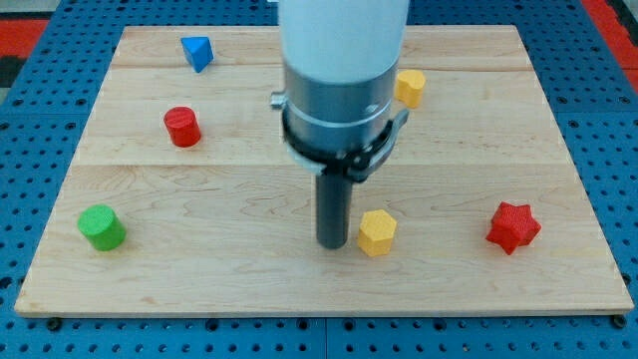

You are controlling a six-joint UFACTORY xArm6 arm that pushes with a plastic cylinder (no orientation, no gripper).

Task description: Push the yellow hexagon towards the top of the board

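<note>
A yellow hexagon [377, 232] sits on the wooden board [199, 279] at the view's lower middle. My tip [333, 243] rests on the board just left of it, very close or touching; I cannot tell which. A second yellow block [410, 88], heart-shaped, sits near the view's top, partly behind the arm's body.
A blue triangular block [197, 52] lies at the top left. A red cylinder [182, 127] stands at the left. A green cylinder [102, 227] stands at the lower left. A red star [512, 226] lies at the right. The arm's body [339, 90] hides the board's upper middle.
</note>
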